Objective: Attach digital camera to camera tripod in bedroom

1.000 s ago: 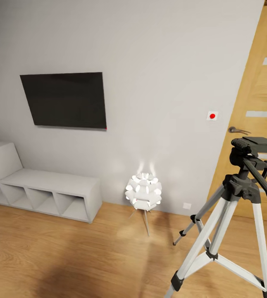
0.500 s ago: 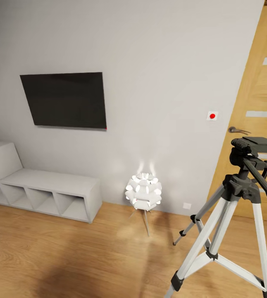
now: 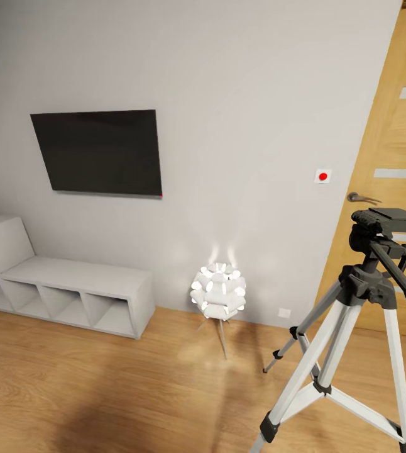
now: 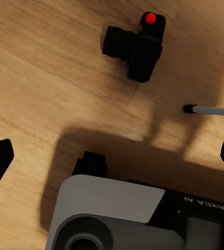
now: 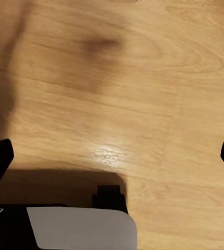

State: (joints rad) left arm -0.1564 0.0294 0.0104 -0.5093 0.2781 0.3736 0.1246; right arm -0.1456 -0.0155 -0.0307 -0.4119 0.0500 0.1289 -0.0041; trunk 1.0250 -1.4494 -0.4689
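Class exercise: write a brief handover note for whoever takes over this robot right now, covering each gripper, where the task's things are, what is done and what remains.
Left gripper: open, empty, above the wood floor.
Right gripper: open, empty, over bare floor.
Digital camera: lying on the floor, seen in the left wrist view, untouched.
Camera tripod: standing by the wooden door, head plate bare.
Done: nothing attached.
Left: grasp the camera, lift it, mount it on the tripod head.

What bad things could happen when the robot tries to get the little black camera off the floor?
The digital camera lies on the wood floor near a tripod foot; reaching down, an arm might bump that leg and tip the camera tripod. The left gripper is wide open with nothing in it, and a poor grab on the small camera could slip. The lit lamp also stands near.
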